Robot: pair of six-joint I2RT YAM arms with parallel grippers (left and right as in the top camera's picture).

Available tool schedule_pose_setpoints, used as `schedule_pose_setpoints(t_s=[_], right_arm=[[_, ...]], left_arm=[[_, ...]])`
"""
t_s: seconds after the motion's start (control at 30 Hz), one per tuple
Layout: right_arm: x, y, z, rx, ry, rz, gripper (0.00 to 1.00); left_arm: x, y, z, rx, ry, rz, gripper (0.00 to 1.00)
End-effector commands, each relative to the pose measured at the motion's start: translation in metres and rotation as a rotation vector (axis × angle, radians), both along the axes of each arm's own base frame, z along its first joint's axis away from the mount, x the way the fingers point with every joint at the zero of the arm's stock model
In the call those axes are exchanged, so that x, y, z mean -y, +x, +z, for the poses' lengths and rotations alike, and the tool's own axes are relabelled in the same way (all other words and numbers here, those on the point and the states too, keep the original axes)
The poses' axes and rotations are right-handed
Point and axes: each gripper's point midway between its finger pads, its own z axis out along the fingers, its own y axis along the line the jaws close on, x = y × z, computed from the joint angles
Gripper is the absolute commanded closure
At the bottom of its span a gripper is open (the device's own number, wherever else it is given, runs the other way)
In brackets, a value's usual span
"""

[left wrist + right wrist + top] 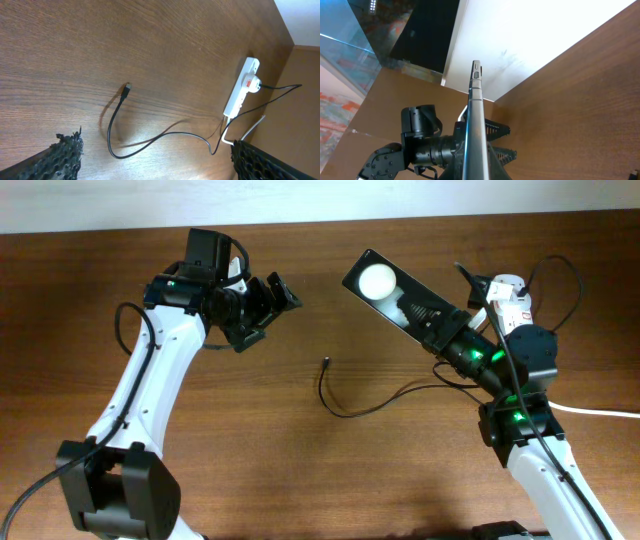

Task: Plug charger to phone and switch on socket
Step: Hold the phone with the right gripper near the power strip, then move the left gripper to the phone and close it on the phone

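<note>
In the right gripper (442,326), clamped at its lower end: the phone (385,288) — lifted clear of the table (250,450), slanting up and to the left in the overhead view. On its dark face there, one white round blob (378,280). From the right wrist, seen edge-on as a thin upright sliver, with small buttons (476,75) near the top end.

At the left gripper (268,308), jaws spread wide and holding nothing; hanging over bare wood left of the phone and apart from it. In the left wrist view, textured black fingers (65,157) at the two lower corners, far apart, with the cable's loop on the wood between them.

Between the two arms, loose on the table: the charger (345,412). Small plug tip (127,88) free on the wood, touching neither the phone nor either gripper; from it, a curl of thin black cable looping down, then running off right toward the right arm.

Flat on the table near its back edge on the right, behind the right arm in the overhead view and well apart from the plug tip: the socket (241,93). White, elongated, red marks on top, with a round white plug (251,84) seated in it and thin black cable leaving that. From it, the thick white cord (600,412) — trailing off to the right edge. Switch position too small to tell.
</note>
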Motion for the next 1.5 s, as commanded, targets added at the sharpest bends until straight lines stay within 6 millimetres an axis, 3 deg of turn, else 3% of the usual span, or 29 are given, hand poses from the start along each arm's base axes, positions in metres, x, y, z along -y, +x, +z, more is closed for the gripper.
schedule_pose_setpoints(t_s=[0.0, 0.13, 0.3, 0.43, 0.6, 0.7, 0.9, 0.97, 1.03, 1.1, 1.27, 1.33, 1.4, 1.47], right_arm=[[0.005, -0.001, 0.019, 0.059, -0.003, -0.017, 0.96], [0.008, 0.001, 0.019, 0.06, -0.003, -0.036, 0.96], [0.04, 0.004, 0.019, 0.059, -0.006, -0.065, 0.96], [0.054, 0.003, 0.018, 0.057, -0.005, -0.063, 0.96], [0.054, 0.003, 0.015, 0.015, 0.025, -0.059, 0.96], [0.055, 0.003, -0.001, -0.109, 0.079, -0.073, 0.96], [0.056, 0.004, -0.014, -0.204, 0.147, -0.092, 0.96], [0.057, 0.007, -0.024, -0.259, 0.19, -0.134, 0.96], [0.053, 0.01, -0.038, -0.308, 0.216, -0.189, 0.96], [0.044, 0.01, -0.045, -0.32, 0.21, -0.204, 0.96], [0.023, 0.011, -0.036, -0.295, 0.237, -0.201, 0.96], [0.015, 0.013, -0.041, -0.302, 0.233, -0.216, 0.96], [0.004, 0.019, -0.038, -0.27, 0.243, -0.201, 0.96], [0.0, 0.023, -0.035, -0.263, 0.281, -0.189, 0.96]], left_arm=[[-0.002, 0.001, 0.014, 0.047, 0.005, -0.008, 0.01], [-0.002, 0.001, 0.014, 0.047, 0.005, -0.008, 0.01], [-0.002, 0.001, 0.014, 0.046, 0.005, -0.008, 0.01], [-0.002, 0.001, 0.014, 0.047, 0.005, -0.008, 0.01], [-0.002, 0.001, 0.014, 0.047, 0.005, -0.008, 0.01], [-0.002, 0.001, 0.014, 0.047, 0.005, -0.008, 0.01], [-0.001, 0.005, 0.016, 0.067, 0.001, -0.007, 0.01], [-0.012, 0.007, 0.01, 0.066, 0.068, 0.028, 0.01], [-0.031, 0.014, 0.003, 0.084, 0.174, 0.085, 0.01], [-0.034, 0.014, 0.002, 0.08, 0.191, 0.093, 0.01], [-0.034, 0.015, 0.003, 0.087, 0.188, 0.087, 0.01], [-0.022, 0.019, 0.012, 0.144, 0.13, 0.008, 0.01], [0.02, 0.023, 0.049, 0.337, -0.079, -0.236, 0.01], [0.04, 0.017, 0.071, 0.401, -0.216, -0.331, 0.01]])
